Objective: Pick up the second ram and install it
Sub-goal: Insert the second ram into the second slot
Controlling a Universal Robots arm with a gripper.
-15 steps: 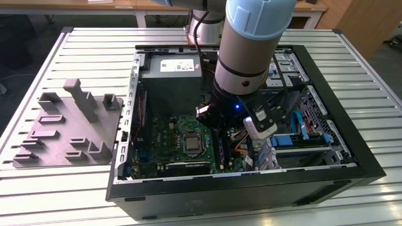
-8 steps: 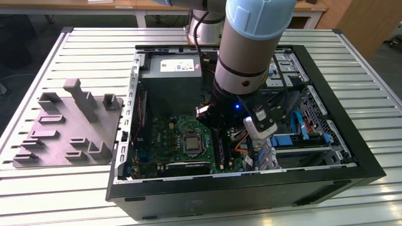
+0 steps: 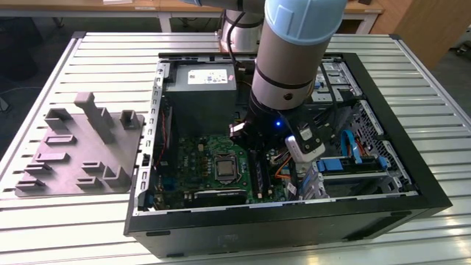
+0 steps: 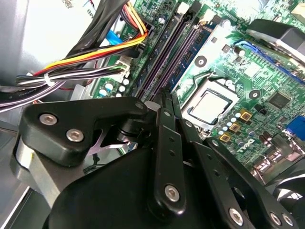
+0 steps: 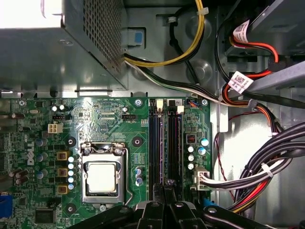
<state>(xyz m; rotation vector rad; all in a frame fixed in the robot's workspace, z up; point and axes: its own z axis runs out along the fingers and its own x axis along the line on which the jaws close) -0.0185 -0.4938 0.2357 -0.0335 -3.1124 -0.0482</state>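
Observation:
My gripper [image 3: 256, 148] hangs low inside the open computer case [image 3: 294, 215], just above the green motherboard [image 3: 198, 160]. In both wrist views its black fingers stand pressed together, the tips [image 4: 167, 94] [image 5: 167, 183] right over one end of the long dark memory slots [image 5: 164, 138] [image 4: 167, 52]. The slots run beside the silver processor socket [image 5: 102, 176] [image 4: 209, 105]. I cannot tell the second ram apart from the dark slots under the fingertips, nor whether a stick sits between the fingers.
A grey holder block [image 3: 74, 149] with upright posts lies on the slatted table at the exterior view's left. The power supply [image 3: 198, 88] fills the case's far corner. Cable bundles [image 5: 267, 167] [image 4: 86, 62] run beside the slots. A drive cage [image 3: 353, 165] stands at the exterior view's right.

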